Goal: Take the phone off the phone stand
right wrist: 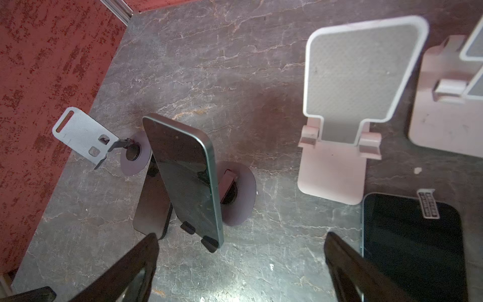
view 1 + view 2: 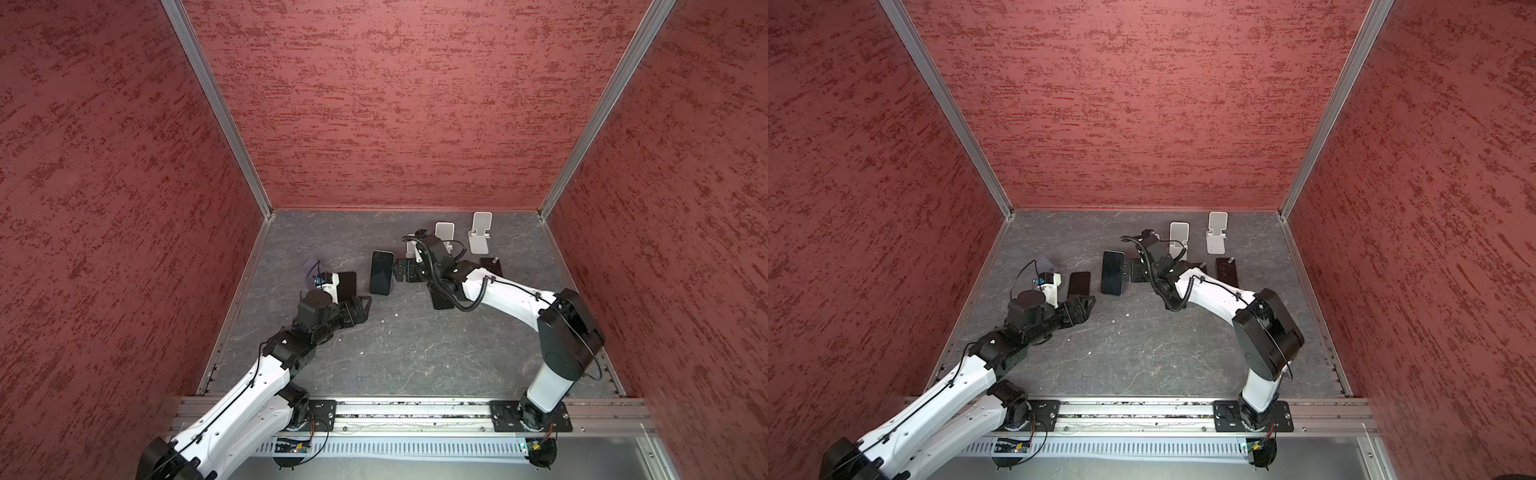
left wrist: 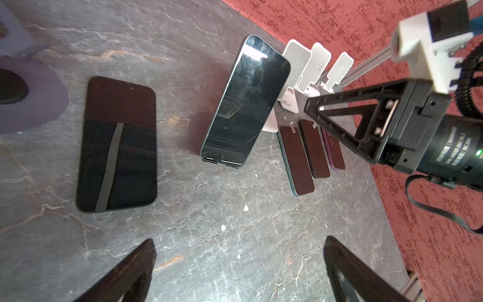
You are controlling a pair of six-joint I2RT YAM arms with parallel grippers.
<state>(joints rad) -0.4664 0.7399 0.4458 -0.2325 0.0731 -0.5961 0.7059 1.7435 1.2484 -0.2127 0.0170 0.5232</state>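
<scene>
Ana: In both top views, where is the phone [image 2: 381,272] [image 2: 1112,272]?

Ben: It is propped up at mid-worktop [image 2: 407,340], with its long axis running up the frame. The right arm [image 2: 511,293] has its jaws just to the phone's right, spread fully and holding nothing. The left arm [image 2: 249,395] has its jaws equally wide and empty at lower left, nearer a flat phone [image 2: 347,284].

Ana: And the left wrist view?

Ben: The phone [image 3: 245,102] leans back at centre, well ahead of the left jaws at the bottom edge. The right jaws come in from the right, close by it.

Ana: The right wrist view?

Ben: The phone [image 1: 183,177] shows its screen at an angle, left of centre. Its long axis slants from upper left to lower right, and its foot rests on two black hooks of the purple stand [image 1: 248,193]. It lies ahead of the left-hand finger rather than between the two. The right arm looks nearer. It would likely need to shift toward the frame's left before closing across the phone's narrow width.
</scene>
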